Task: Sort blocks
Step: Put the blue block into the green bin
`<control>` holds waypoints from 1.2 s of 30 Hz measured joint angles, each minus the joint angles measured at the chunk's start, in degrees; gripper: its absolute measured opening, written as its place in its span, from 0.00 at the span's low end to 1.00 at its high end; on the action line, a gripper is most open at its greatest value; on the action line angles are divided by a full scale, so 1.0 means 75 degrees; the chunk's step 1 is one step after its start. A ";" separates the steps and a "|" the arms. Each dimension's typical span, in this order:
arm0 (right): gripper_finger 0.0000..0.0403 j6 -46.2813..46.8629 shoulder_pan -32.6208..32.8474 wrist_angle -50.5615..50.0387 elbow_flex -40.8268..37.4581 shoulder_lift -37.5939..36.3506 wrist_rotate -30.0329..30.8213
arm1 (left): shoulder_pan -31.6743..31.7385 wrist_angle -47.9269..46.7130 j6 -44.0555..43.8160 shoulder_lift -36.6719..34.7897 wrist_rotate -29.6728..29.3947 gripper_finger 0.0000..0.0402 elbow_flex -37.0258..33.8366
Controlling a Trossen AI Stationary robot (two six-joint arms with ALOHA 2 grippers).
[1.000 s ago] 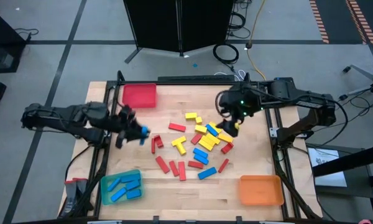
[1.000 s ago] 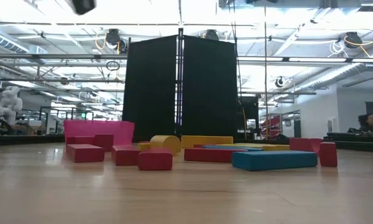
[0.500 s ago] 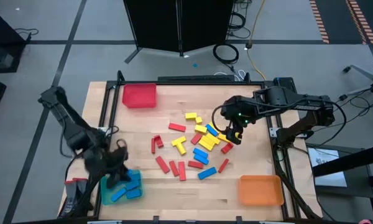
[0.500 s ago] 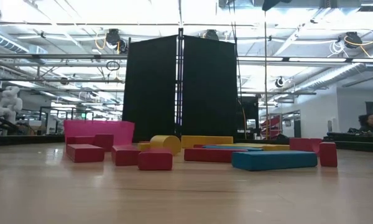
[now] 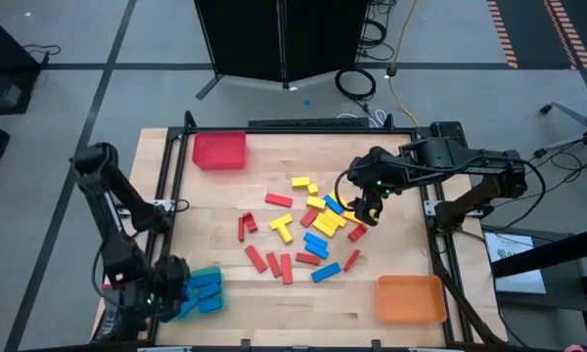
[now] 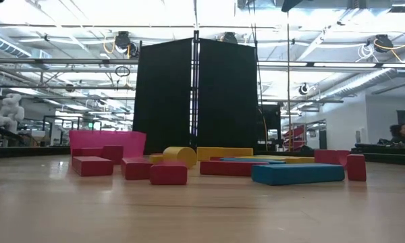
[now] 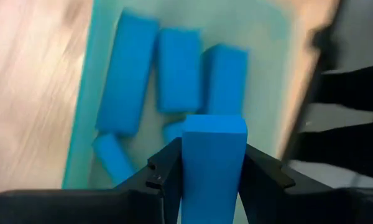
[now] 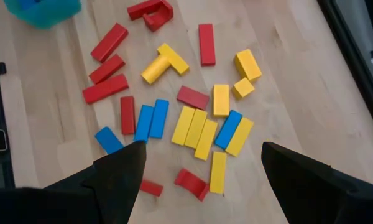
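While the left gripper (image 7: 212, 177) hangs over the teal tray (image 5: 211, 274) at the table's near-left corner, its fingers (image 7: 168, 171) are clamped on the sides of a blue block (image 7: 214, 158), held upright between them. Below it, the left wrist view shows several more blue blocks (image 7: 179, 78) lying flat in the tray (three side by side, with smaller bits partly hidden behind the held one). From above, the left arm (image 5: 112, 210) reaches down the table's left edge to that corner.

Farther back on the left sits the red tray (image 5: 219, 150), near the table's far edge. Toward the middle lies the scatter of loose blocks (image 5: 308, 230): red ones (image 5: 279, 199) mostly on the left and near side, a yellow T-shaped pair (image 5: 282, 228) among them, then a tight cluster of yellow and blue bars (image 8: 202, 127) on the right.

Just over that cluster's right edge hovers the right gripper (image 5: 364, 207), its fingers (image 8: 121, 171) spread wide and holding nothing in the right wrist view. At the near-right corner stands the orange tray (image 5: 409, 298), well apart from the pile.
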 joint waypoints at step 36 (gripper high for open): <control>0.78 -0.1609 0.0739 0.0617 -0.0003 0.1807 -0.1265 | 0.1383 0.1467 0.0688 -0.1274 0.0133 0.81 -0.0292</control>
